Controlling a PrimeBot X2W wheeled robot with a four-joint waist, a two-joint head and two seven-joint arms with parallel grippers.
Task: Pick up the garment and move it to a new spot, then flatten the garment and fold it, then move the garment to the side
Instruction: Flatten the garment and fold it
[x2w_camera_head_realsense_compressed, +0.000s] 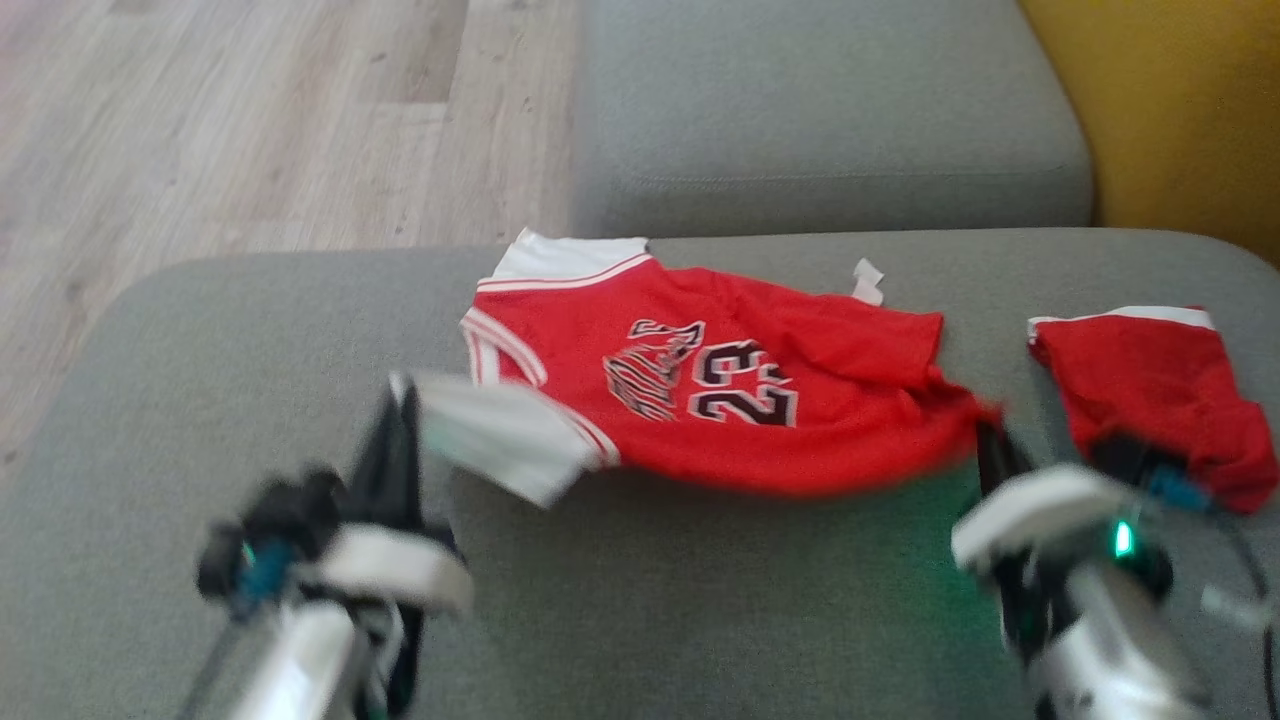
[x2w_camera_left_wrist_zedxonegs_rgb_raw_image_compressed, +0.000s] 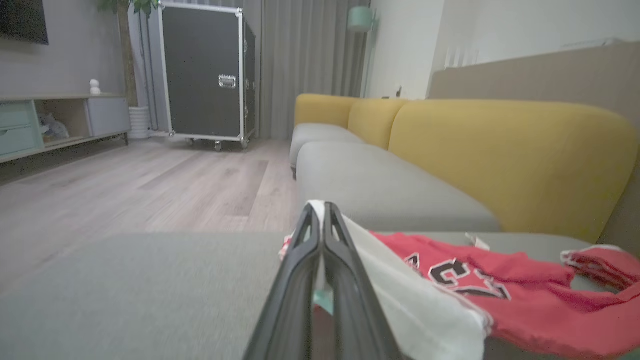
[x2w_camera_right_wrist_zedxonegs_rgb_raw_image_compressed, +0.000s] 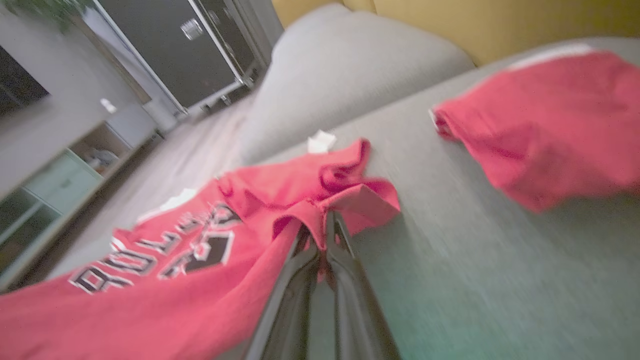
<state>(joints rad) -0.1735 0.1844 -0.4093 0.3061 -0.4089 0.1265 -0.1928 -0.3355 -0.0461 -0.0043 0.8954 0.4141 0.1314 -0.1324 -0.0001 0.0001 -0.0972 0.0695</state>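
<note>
A red sleeveless jersey, the garment (x2w_camera_head_realsense_compressed: 730, 390), lies spread on the grey sofa seat (x2w_camera_head_realsense_compressed: 250, 340), with a white-edged black number 23 and white trim. My left gripper (x2w_camera_head_realsense_compressed: 403, 392) is shut on its white near-left corner, lifted a little off the cushion; the white cloth (x2w_camera_left_wrist_zedxonegs_rgb_raw_image_compressed: 400, 285) drapes over the pinched fingers (x2w_camera_left_wrist_zedxonegs_rgb_raw_image_compressed: 320, 215). My right gripper (x2w_camera_head_realsense_compressed: 990, 425) is shut on the garment's red near-right corner, where the fabric (x2w_camera_right_wrist_zedxonegs_rgb_raw_image_compressed: 320, 220) bunches over the fingertips (x2w_camera_right_wrist_zedxonegs_rgb_raw_image_compressed: 322, 225).
A second red piece with a white band (x2w_camera_head_realsense_compressed: 1150, 390) lies to the right, close to my right wrist. A small white tag (x2w_camera_head_realsense_compressed: 867, 281) rests behind the jersey. Another grey cushion (x2w_camera_head_realsense_compressed: 820, 110) and the yellow backrest (x2w_camera_head_realsense_compressed: 1170, 110) lie beyond; wooden floor (x2w_camera_head_realsense_compressed: 230, 120) on the left.
</note>
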